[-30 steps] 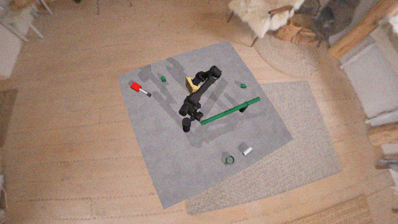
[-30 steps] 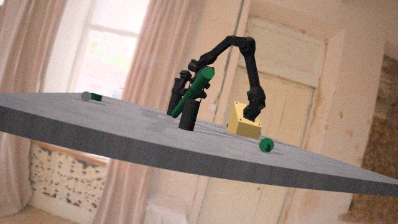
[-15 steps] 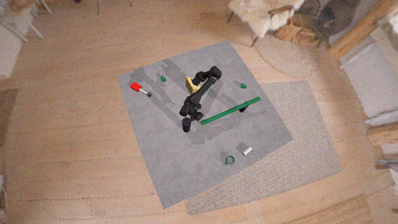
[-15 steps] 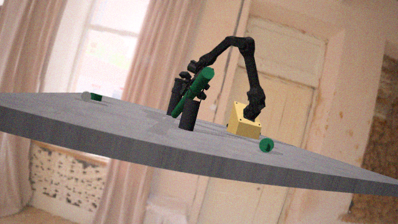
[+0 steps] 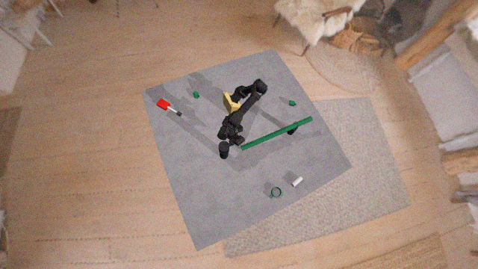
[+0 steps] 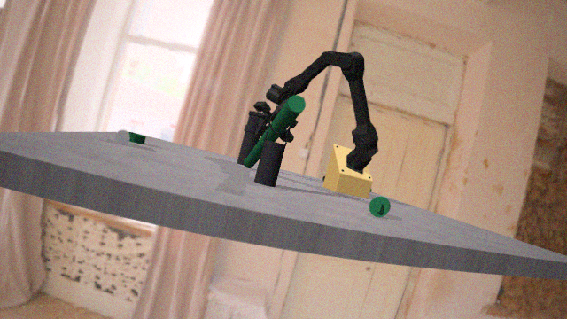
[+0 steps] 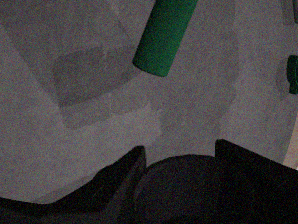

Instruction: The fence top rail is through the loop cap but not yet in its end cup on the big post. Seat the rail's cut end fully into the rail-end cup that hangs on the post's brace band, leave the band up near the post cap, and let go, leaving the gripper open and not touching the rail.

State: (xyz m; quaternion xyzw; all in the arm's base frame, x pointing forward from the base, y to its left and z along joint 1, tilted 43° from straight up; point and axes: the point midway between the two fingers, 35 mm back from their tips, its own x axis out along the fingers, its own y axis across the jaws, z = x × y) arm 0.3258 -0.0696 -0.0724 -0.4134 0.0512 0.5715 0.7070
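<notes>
- Tabletop (image 5: 209, 209): grey slab carrying everything.
- Rail (image 5: 276, 133): green, long axis running from the loop-cap post (image 5: 293, 129) toward the big post (image 5: 223, 150). Its cut end stops just short of that post, so it is not seated.
- Jaws: clenched on a dark cylinder (image 7: 182, 196) at the big post. Band, cup or post top, I cannot tell which. They are not on the rail.
- Key relation: the rail's cut end lies ahead of the jaws, apart from them, its axis pointing back toward them.
- Views: the wrist view shows the gap between cut end and jaws. The top view shows the rail's whole line. The exterior view looks along the rail, so that gap is hidden.
</notes>
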